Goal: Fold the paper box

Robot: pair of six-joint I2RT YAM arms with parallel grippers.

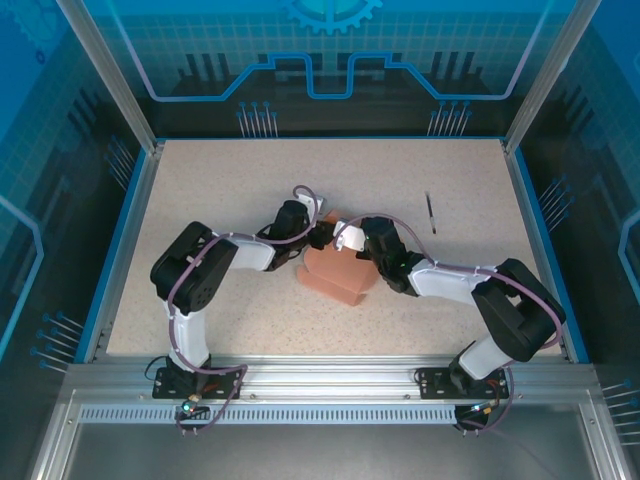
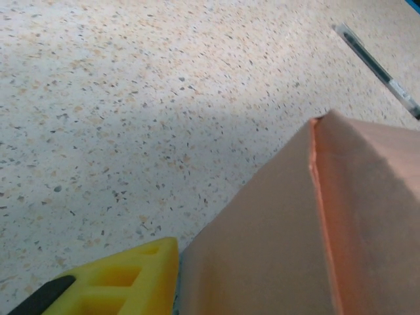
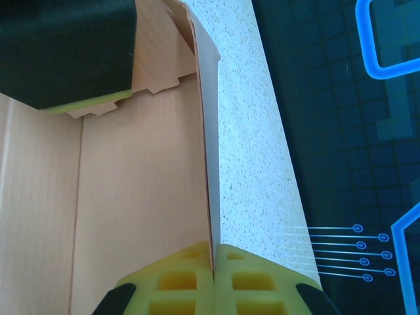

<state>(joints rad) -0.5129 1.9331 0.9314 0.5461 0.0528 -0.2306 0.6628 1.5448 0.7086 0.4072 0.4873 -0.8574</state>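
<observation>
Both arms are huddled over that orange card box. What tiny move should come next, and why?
Probably close the left gripper on the salmon-orange thin card box: its yellow finger sits right beside a card panel, while the right gripper is pinched shut on the edge of one wall, steadying it.

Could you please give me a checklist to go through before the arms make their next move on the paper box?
1. Right jaws shut on an upright wall of the paper box: ok, the card edge is pinched between them.
2. Left jaws gripping the box: cannot tell; one yellow finger sits beside the card, and its partner is hidden.
3. Box fully folded: not ok; the right wrist view shows the inside open, with a step-edged tab showing.
4. Pen lying apart from the box and both arms: ok.
5. Box resting on the table, well inside its edges: ok.
</observation>
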